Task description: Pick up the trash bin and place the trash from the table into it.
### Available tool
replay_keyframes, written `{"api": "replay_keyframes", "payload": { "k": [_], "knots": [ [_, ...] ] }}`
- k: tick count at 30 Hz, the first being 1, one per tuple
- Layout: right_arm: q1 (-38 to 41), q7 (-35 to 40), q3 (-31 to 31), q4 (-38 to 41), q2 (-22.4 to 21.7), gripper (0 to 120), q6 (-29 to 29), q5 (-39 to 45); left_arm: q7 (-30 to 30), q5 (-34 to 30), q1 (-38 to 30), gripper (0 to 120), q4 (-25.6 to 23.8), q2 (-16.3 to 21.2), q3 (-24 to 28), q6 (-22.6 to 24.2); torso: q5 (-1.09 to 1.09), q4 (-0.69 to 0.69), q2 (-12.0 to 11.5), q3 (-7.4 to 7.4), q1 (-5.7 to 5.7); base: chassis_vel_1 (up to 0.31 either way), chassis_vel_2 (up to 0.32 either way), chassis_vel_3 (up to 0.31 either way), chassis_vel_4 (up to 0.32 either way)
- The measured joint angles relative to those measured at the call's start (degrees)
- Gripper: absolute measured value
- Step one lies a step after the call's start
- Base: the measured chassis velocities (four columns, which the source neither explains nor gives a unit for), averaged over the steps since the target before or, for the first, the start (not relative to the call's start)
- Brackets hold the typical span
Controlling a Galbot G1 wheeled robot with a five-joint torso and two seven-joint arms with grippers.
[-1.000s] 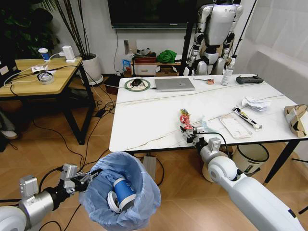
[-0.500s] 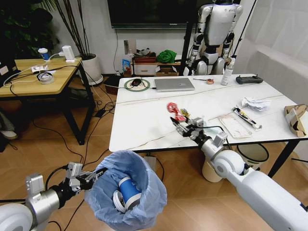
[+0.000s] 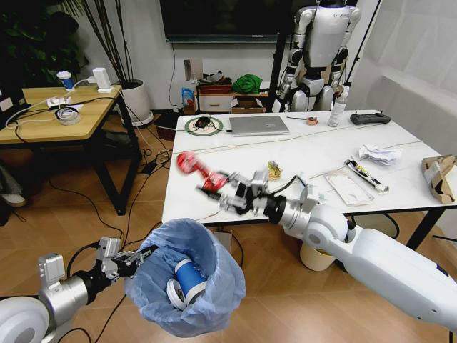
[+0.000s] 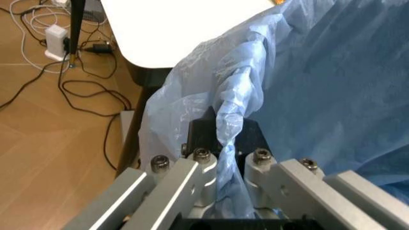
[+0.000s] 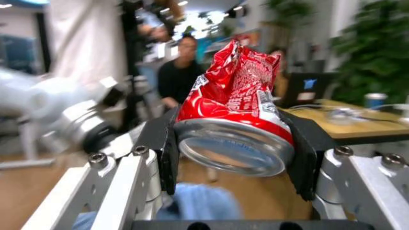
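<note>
— Head view first: what does the right gripper (image 3: 211, 180) have?
— A red can (image 3: 194, 166), crushed, pinched between its fingers above the table (image 3: 214, 179). The right wrist view shows the same red can (image 5: 234, 100) squeezed between the two black pads (image 5: 167, 143), shiny rim toward the camera.
— And the trash bin (image 3: 187, 286)?
— Below that gripper and a little toward the robot, off the floor. The left gripper (image 3: 132, 261) is clamped on its rim; from the left wrist, the fingers (image 4: 198, 167) are pressed together on a fold of the blue bag (image 4: 233, 124).
— Anything inside?
— A blue-banded paper cup (image 3: 187, 277) and a white lid (image 3: 171, 291) beside it.
— Still on the table?
— Behind the right gripper, a yellow wrapper (image 3: 274, 170); farther off, a pale mask (image 3: 348, 187), crumpled paper (image 3: 378, 153) and a torn cardboard box (image 3: 439, 175).
</note>
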Motion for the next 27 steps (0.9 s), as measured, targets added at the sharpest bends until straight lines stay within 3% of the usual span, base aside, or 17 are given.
{"api": "replay_keyframes", "payload": {
  "k": [3,9,25,27],
  "knots": [
    [2.6,-4.9,-5.3,0.6,-0.7,46,1.3,-2.0,0.0,-0.1,0.1,0,0.0,-0.1,-0.3,0.0,0.01,-0.01,0.0,0.0,0.0,0.0,0.0,0.0,0.0],
    [5.5,-6.9,-8.2,-0.2,0.3,46,1.7,-3.2,-0.3,-0.2,0.1,0,-0.1,-0.2,-0.5,0.0,0.0,0.0,0.0,0.0,0.0,0.0,0.0,0.0,0.0],
    [7.2,-9.4,-10.4,-2.3,1.4,46,2.7,-6.1,-0.8,-0.7,0.3,0,-0.3,-0.4,-0.9,0.1,0.0,0.0,0.0,0.0,0.0,0.0,0.0,0.0,0.0],
    [6.5,-9.6,-9.9,-2.6,1.4,54,2.9,-6.5,-0.9,-0.9,0.2,0,-0.3,-0.4,-0.9,0.1,0.0,-0.01,0.0,0.0,0.0,0.0,0.0,0.0,0.0]
  ]
}}
